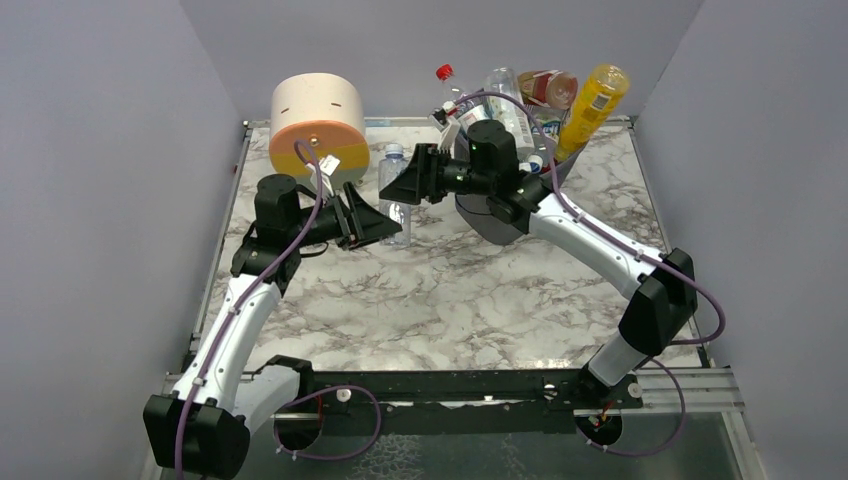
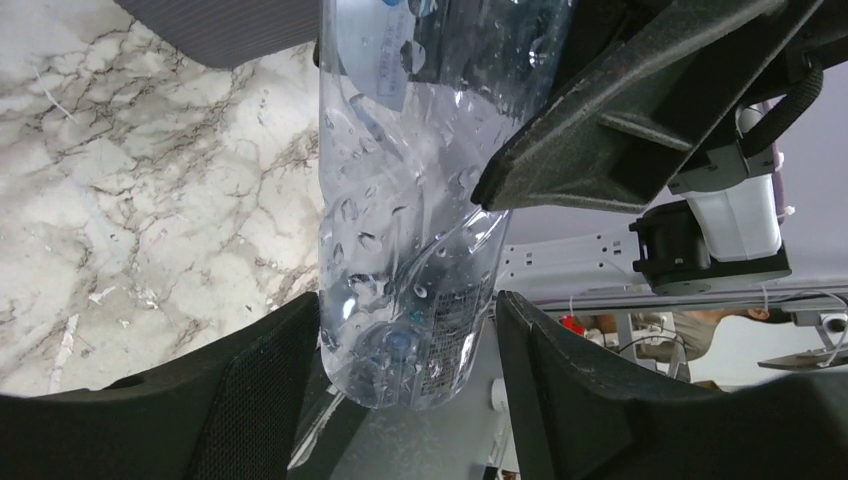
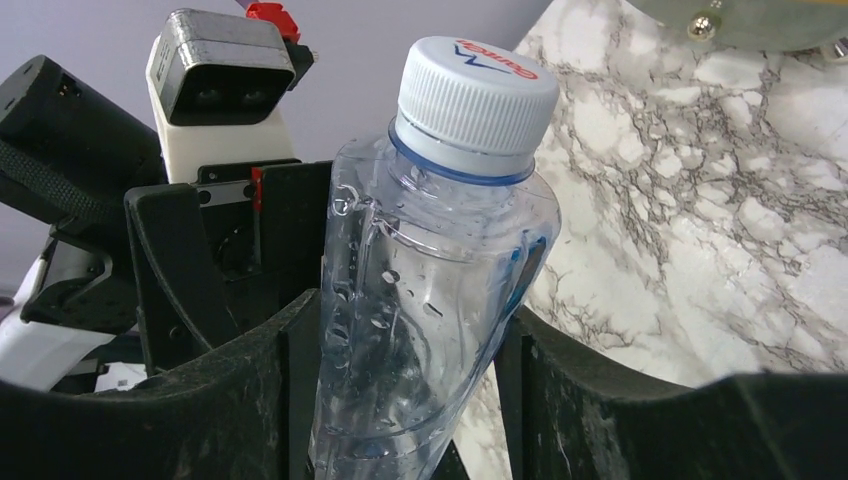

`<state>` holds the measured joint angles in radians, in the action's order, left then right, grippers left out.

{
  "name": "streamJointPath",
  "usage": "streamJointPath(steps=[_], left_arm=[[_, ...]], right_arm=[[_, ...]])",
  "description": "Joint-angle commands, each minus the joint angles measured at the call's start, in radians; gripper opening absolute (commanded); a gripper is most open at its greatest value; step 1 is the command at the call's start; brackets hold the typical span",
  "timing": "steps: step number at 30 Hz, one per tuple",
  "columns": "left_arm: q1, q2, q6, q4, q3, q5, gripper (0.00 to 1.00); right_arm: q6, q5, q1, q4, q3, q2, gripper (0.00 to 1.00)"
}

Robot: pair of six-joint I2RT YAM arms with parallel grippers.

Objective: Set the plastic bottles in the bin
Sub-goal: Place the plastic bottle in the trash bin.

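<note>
Clear bottle (image 1: 399, 222): upright at the back-centre of the marble table (image 1: 450, 290), white cap (image 3: 478, 95) on and droplets inside, caught between both arms. Whether its base rests on the table cannot be told.

Where it stands: between the round drawer unit (image 1: 318, 125) and the bin (image 1: 563, 165), nearer the drawer unit and not yet in the bin.

Right gripper (image 3: 410, 330): clamped on the bottle's upper body just below the shoulder, a finger pressed against each side.

Left gripper (image 2: 408, 320): fingers flank the lower body. Whether they press it or have let go cannot be told from the wrist view.

Step, as judged: a pass from the left arm to the right, ahead of the carry to the bin.

Bin: already crowded, with a yellow bottle (image 1: 592, 105), a red-capped bottle (image 1: 445, 73) and others standing out above the rim.

Risk, tug: if the left fingers are gripping when the right arm lifts, the thin wall could buckle and the bottle twist free.

Risk, slip: the plastic is smooth and the hold sits high on a taper, so a swing could let it slide down and drop to the table.

Risk, overflow: there is little room at the top, and a bottle dropped there could bounce off or knock a neighbour out.
</note>
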<state>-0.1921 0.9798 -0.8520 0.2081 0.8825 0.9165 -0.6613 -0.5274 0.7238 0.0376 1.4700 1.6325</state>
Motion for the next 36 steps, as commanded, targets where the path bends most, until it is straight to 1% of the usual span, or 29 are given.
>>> streamJointPath(steps=[1,6,7,9,12,16,20,24,27,31,33,36], left_arm=[[-0.004,-0.018,0.013,-0.022,-0.021,0.036,0.71],[-0.004,-0.013,0.026,-0.020,-0.012,0.046,0.80],[-0.005,-0.011,0.035,-0.014,-0.003,0.048,0.85],[-0.004,-0.007,0.050,-0.002,0.015,0.051,0.88],[-0.004,0.009,0.068,0.014,0.053,0.058,0.98],[-0.005,0.046,0.153,0.110,0.158,0.054,0.99],[-0.003,0.071,0.207,0.180,0.250,0.039,0.99],[-0.003,0.084,0.215,0.187,0.270,0.039,0.99],[-0.003,0.086,0.218,0.186,0.265,0.037,0.99],[-0.003,0.085,0.221,0.188,0.255,0.036,0.99],[-0.003,0.085,0.222,0.186,0.251,0.035,0.99],[-0.003,0.088,0.222,0.186,0.246,0.033,0.99]], right_arm=[[0.049,0.063,0.012,0.033,0.002,-0.043,0.43],[0.074,0.105,0.012,0.063,-0.002,-0.075,0.38],[0.082,0.121,0.012,0.074,0.002,-0.082,0.38],[0.102,0.156,0.011,0.102,0.018,-0.096,0.38],[0.130,0.196,0.011,0.149,0.052,-0.109,0.37],[0.187,0.277,0.011,0.248,0.123,-0.127,0.37],[0.294,0.432,0.011,0.386,0.270,-0.139,0.37],[0.416,0.589,0.011,0.528,0.475,-0.120,0.37],[0.513,0.724,0.011,0.583,0.564,-0.115,0.36],[0.633,0.936,0.011,0.577,0.569,-0.139,0.35],[0.694,1.054,0.011,0.533,0.530,-0.163,0.34],[0.800,1.206,0.011,0.422,0.451,-0.192,0.34]])
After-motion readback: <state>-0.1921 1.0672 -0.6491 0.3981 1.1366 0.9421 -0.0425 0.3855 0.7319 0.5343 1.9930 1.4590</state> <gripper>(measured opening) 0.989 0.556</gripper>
